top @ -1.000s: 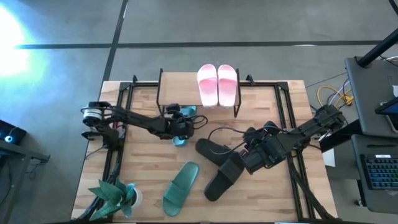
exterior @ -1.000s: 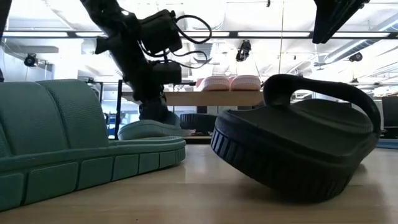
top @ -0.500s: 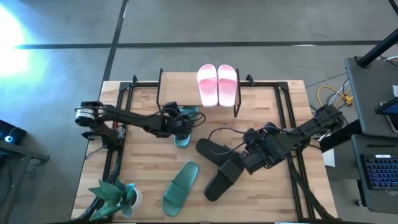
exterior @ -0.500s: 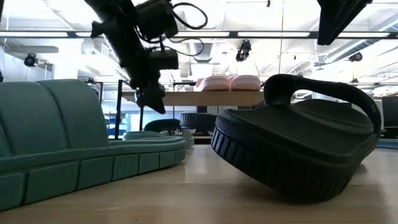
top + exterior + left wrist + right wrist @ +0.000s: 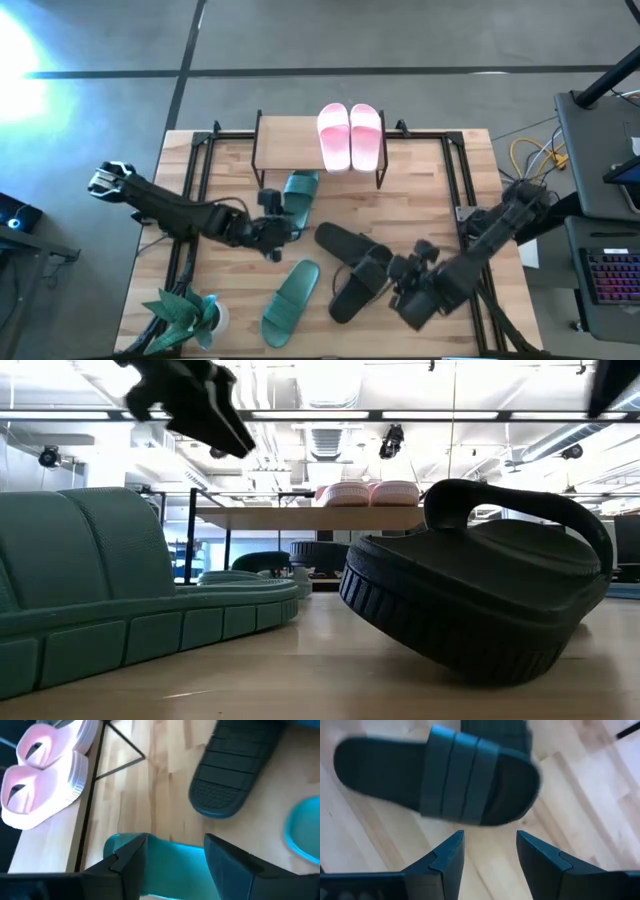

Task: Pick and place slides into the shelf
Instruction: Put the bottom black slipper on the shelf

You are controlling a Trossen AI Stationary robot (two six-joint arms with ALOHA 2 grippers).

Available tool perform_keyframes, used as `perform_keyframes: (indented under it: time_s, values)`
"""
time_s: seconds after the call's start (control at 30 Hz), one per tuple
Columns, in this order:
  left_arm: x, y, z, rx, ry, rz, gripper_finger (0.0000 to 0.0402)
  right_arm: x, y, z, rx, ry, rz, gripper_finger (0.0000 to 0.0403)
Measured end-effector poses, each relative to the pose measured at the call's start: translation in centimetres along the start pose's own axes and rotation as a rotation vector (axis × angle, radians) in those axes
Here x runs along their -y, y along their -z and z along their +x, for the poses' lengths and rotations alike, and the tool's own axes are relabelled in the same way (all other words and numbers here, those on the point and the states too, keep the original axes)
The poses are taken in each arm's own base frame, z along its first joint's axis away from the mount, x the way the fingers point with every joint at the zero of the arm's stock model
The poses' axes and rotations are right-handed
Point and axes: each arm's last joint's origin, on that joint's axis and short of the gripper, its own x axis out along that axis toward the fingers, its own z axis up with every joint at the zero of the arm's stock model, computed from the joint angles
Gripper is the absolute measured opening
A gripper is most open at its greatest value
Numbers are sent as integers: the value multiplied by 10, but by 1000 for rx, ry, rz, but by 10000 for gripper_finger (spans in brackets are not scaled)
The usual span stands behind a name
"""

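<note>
The pink pair (image 5: 351,137) is sitting side by side on the plank top of the shelf (image 5: 285,135) at the far edge of the desk (image 5: 230,290). One teal slide (image 5: 298,192) is lying on the desk just in front of the shelf, partly under its near edge. The left pincer (image 5: 272,232) is hanging beside that slide's near end with its fingers spread and nothing between them. The second teal slide (image 5: 290,301) is lying apart, toward the near edge of the desk, not far from a teal potted plant (image 5: 185,313) at the corner. The two black slides (image 5: 352,268) are lying crossed near the middle, one overlapping the other. The right pincer (image 5: 408,292) is hovering just beside them, fingers parted and gripping nothing.
</note>
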Motion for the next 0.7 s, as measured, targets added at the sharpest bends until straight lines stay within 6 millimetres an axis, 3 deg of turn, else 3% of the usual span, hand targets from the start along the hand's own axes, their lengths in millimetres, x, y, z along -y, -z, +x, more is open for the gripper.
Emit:
perform_keyframes:
  time_s: [0.13,0.4,0.57,0.7]
  values:
    - [9,3,-12,28,31,23,173,-26,13,22,2,53,-16,171]
    - [11,16,-37,-21,67,-66,173,-84,17,65,15,163,-43,156]
    - [9,28,-49,-58,83,-9,173,-96,10,62,49,348,117,141]
    - [7,36,-56,-70,101,10,173,-111,1,60,79,270,141,141]
